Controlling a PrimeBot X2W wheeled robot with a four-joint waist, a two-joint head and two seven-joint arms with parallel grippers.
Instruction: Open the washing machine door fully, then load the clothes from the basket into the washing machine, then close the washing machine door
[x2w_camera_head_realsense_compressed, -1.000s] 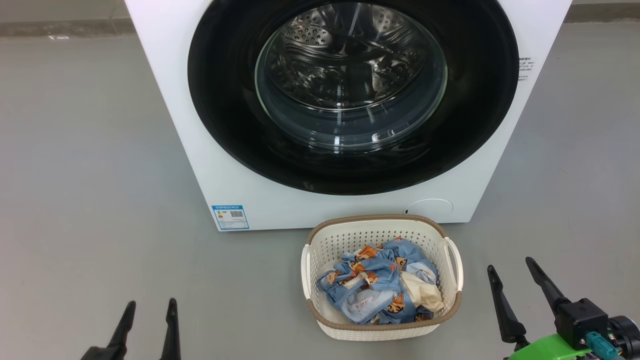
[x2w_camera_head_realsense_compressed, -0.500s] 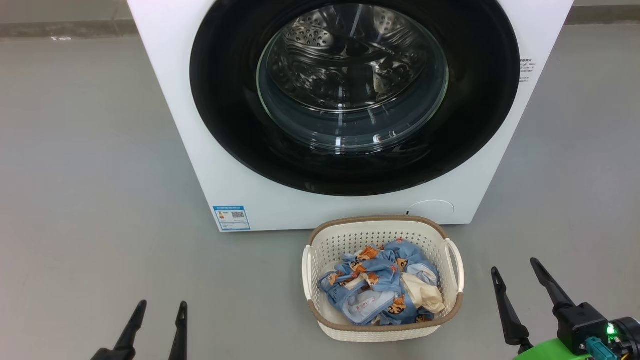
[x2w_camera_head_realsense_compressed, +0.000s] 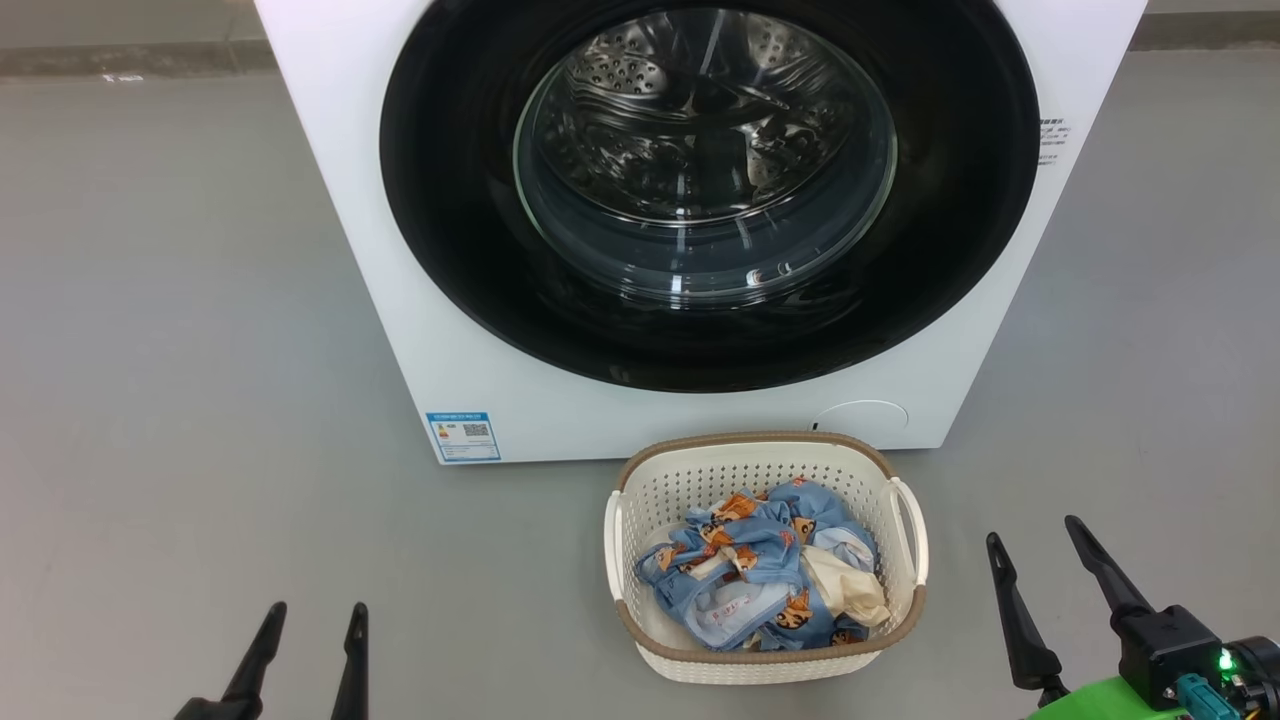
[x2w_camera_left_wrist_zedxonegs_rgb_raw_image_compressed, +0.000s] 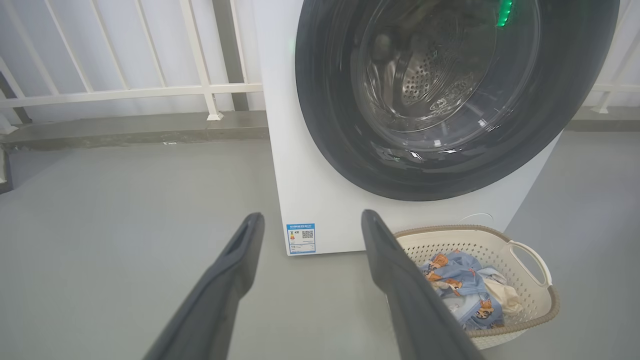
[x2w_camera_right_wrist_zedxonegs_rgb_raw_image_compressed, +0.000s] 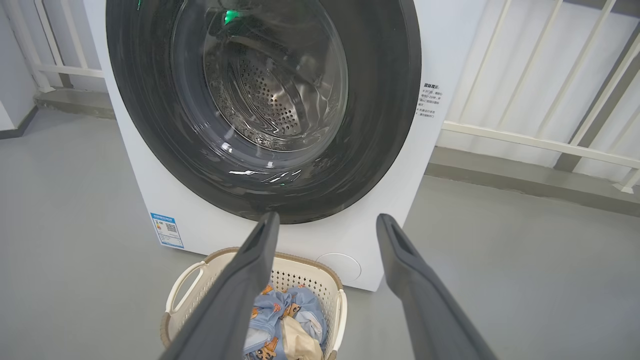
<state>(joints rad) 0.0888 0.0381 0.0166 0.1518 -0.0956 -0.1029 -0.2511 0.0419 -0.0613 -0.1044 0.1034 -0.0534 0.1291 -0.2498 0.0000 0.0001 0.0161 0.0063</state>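
The white washing machine stands ahead on the floor, its round black-rimmed door shut flat against the front, steel drum visible through the glass. Right before it sits the cream basket holding the clothes, blue tiger-print fabric with a cream piece. My left gripper hovers open at the lower left, well left of the basket. My right gripper is open at the lower right, just right of the basket. Both hold nothing. The door and basket show past my left fingers; the right wrist view shows the door above the basket.
Grey floor spreads on both sides of the machine. A white railing on a low grey kerb runs behind it, also the railing on the right side. A blue label sticker marks the machine's lower left front.
The head view shifted very slightly. Both grippers stay open and nearly still; the left one edged a little to the right. Door and basket are unchanged.
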